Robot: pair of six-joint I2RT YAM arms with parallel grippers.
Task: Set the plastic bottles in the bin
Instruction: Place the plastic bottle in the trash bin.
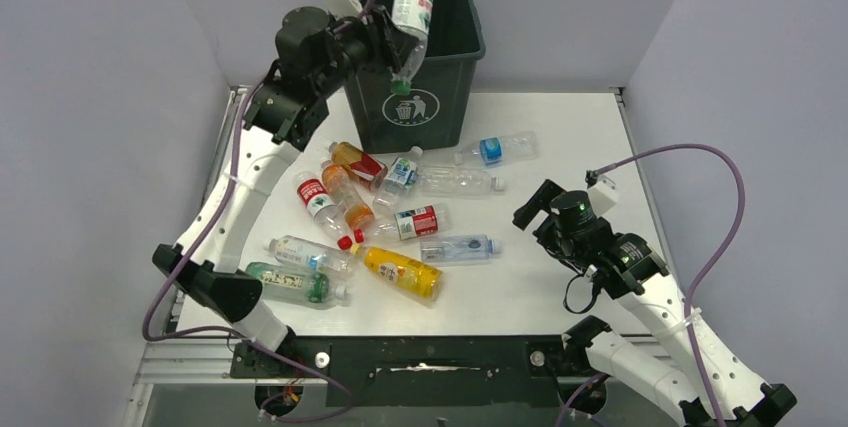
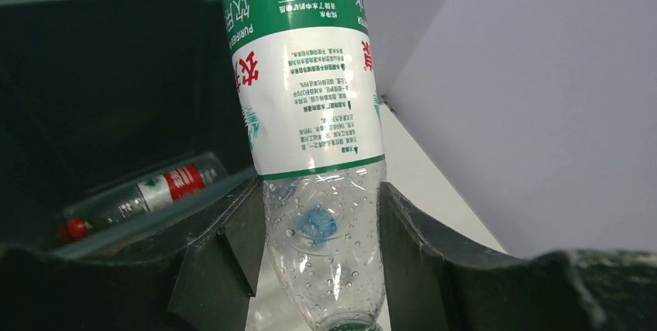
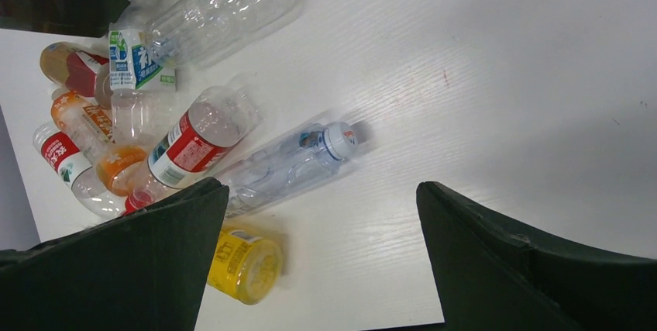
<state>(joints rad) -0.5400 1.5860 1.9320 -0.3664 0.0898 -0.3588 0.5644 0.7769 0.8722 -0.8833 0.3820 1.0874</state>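
In the top external view, the left gripper (image 1: 395, 47), reaching into the upper middle of the frame, is clamping a clear plastic bottle with a green and white label (image 1: 413, 2). This bottle is hanging neck down, slightly tilted, at the front edge of the dark green square plastic bin (image 1: 452, 72), which is standing at the top centre of the white table (image 1: 570, 277). About a dozen loose clear plastic bottles (image 1: 415, 222) with red, blue, green and yellow-orange labels are lying on their sides in a scattered cluster left of centre, below the bin. The right gripper (image 1: 535, 209) is hovering at the right of the frame, near the cluster but touching none of it. In the left wrist view, the two dark fingers (image 2: 225, 253) are pressing on the clear lower part of the green-labelled bottle from both sides, its green cap just showing at the bottom edge. Behind it at the lower left, a red-labelled bottle with a red cap (image 2: 147, 195) is lying inside the bin's dark interior. In the right wrist view, the right gripper's fingers (image 3: 147, 261) are standing wide apart at the bottom corners with nothing between them, over bare table. Several of the loose bottles are lying across the left half of the frame, the nearest being a clear bottle with a white cap (image 3: 294, 164) and a yellow-labelled bottle (image 3: 246, 263) beside the left-hand finger.
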